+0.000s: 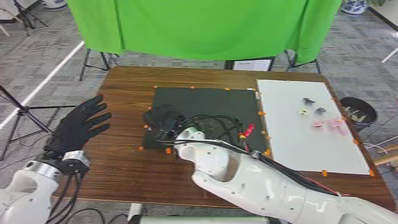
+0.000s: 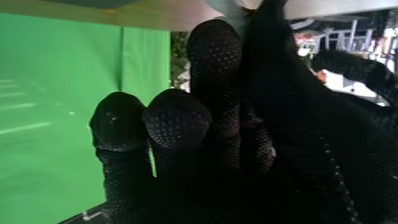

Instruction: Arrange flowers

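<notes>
Judge the arranging as early: loose flowers left to gather, no finished grouping among them. Nearest, find the left hand [image 1: 80, 125] above the left edge of the desk [image 1: 120, 172], fingers apart and grasping nothing. Just right of the right arm [image 1: 211, 159], note a red flower [image 1: 248, 131] on the black mat [image 1: 233, 100], with its long axis slanting away and slightly rightward; cannot tell bloom end from stem end. On the white board [image 1: 306, 150], see pink flowers [image 1: 334, 126], roughly crosswise, with no clear facing. At the mat's left edge, find the right hand [image 1: 163, 120]; cannot tell its grip. Farther along the board, see a small white flower [image 1: 303, 112], then dark flower heads [image 1: 308, 101], too small for judging direction
</notes>
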Tool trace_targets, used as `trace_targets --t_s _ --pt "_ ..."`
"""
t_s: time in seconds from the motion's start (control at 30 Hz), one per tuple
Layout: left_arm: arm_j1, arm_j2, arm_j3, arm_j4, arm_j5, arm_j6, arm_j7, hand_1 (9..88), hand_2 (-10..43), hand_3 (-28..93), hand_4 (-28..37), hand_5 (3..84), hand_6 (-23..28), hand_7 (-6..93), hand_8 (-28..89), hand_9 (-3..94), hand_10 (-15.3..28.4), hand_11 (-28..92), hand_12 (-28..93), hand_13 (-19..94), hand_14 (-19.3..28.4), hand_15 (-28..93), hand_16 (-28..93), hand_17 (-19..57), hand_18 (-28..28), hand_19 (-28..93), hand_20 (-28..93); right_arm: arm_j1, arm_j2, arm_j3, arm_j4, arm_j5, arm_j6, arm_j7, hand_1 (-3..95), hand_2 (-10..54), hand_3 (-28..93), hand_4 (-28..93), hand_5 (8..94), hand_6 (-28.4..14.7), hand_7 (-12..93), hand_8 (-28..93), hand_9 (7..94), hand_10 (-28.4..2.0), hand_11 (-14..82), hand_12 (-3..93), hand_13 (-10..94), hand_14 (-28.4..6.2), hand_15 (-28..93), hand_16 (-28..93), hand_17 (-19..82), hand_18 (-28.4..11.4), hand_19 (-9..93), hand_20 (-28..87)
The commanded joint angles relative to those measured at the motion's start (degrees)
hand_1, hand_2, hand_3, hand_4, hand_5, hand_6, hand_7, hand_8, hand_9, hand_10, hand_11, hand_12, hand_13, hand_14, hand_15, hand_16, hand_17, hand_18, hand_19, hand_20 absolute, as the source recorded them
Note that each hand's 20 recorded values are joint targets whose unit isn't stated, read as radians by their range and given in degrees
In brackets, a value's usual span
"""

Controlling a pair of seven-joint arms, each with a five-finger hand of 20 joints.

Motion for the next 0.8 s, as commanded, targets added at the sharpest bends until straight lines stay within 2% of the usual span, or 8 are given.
trace_targets --t_s 0.03,0.33,0.4,0.5,0.57,0.6,0.67,0.8 --pt "-0.37 0.45 0.51 0.24 -0.31 0.4 0.02 24.3 -5.0 70 -28.3 21.5 3.7 19.3 -11 15.7 10.1 18 20 12 13.6 29 1 -12.1 20.2 38 10 0.57 -0.6 -0.54 1.02 -1.44 -1.67 1.98 43.5 -9.5 78 -28 70.3 1.6 49 1 82.0 -6.2 35.5 45.8 72 -5.4 79 33 38 -18.4 93 52" --pt "0.41 0.22 0.21 0.13 -0.19 0.41 0.53 24.2 -5.0 70 -28.3 21.5 3.7 19.4 -11 15.7 10.1 18 19 12 13.6 29 1 -12.1 20.2 38 10 0.03 -0.46 0.53 0.59 -1.26 -2.53 1.94 42.0 -9.5 74 -28 69.2 1.6 49 2 80.2 -6.8 39.7 41.6 72 -5.6 79 33 38 -18.3 93 51" --pt "0.27 0.11 0.12 0.03 -0.21 0.51 0.29 24.3 -5.0 70 -28.3 21.5 3.8 19.3 -11 15.7 10.1 18 20 12 13.6 29 1 -12.1 20.2 38 10 -0.39 -0.4 1.34 0.21 -0.42 -2.57 2.07 47.4 -9.5 59 -28 68.9 1.7 49 2 78.7 -7.5 45.3 33.8 71 -5.4 79 32 38 -18.3 93 51" --pt "0.63 0.14 -0.02 -0.09 -0.29 0.75 0.42 24.3 -5.0 70 -28.3 21.5 3.7 19.2 -11 15.7 10.1 18 20 12 13.6 29 1 -12.1 20.2 38 10 -0.54 -0.34 2.1 -0.09 0.07 -2.22 1.74 63.3 -9.5 26 -28 69.1 2.2 47 2 78.1 -7.7 46.5 31.7 71 -5.4 79 32 38 -18.2 93 51" --pt "0.59 -0.04 -0.29 0.01 -0.42 0.37 0.09 24.3 -5.0 70 -28.3 21.5 3.8 19.2 -11 15.7 10.1 18 19 12 13.6 29 1 -12.1 20.2 38 10 -0.75 -0.26 2.5 -0.36 0.41 -2.44 1.37 63.3 -9.5 17 -22 70.0 3.2 45 -10 77.8 -7.6 46.6 31.9 71 -5.3 79 33 37 -17.9 93 52" --pt "0.54 0.05 -0.23 0.06 -0.47 0.29 0.11 24.3 -5.0 70 -28.3 21.5 3.8 19.2 -11 15.7 10.1 18 19 12 13.6 29 1 -12.1 20.2 38 10 -0.83 -0.2 2.58 -0.57 0.97 -2.38 1.55 63.6 -9.5 0 -13 69.9 3.4 45 -16 77.1 -7.7 46.5 32.4 70 -5.3 80 33 36 -16.8 93 53" --pt "0.3 0.08 0.08 0.15 -0.36 0.43 0.13 24.3 -5.0 70 -28.3 21.5 3.7 19.2 -11 15.7 10.1 18 20 12 13.6 29 1 -12.1 20.2 39 10 -1.12 -0.16 2.89 -0.75 0.81 -2.67 1.31 65.1 -9.1 -16 -6 69.6 3.5 44 -16 76.2 -7.8 46.5 33.1 69 -5.2 80 34 34 -15.5 92 54" --pt "0.8 -0.01 -0.17 0.01 -0.22 0.21 0.19 24.3 -5.0 70 -28.3 21.5 3.7 19.2 -11 15.8 10.1 18 20 12 13.6 29 1 -12.1 20.2 39 10 -2.03 0.07 3.53 -1.63 2.13 -3.61 0.26 66.4 -7.5 -28 -11 68.8 3.4 43 -15 74.9 -7.9 46.5 34.1 67 -4.9 81 35 32 -13.8 90 58"
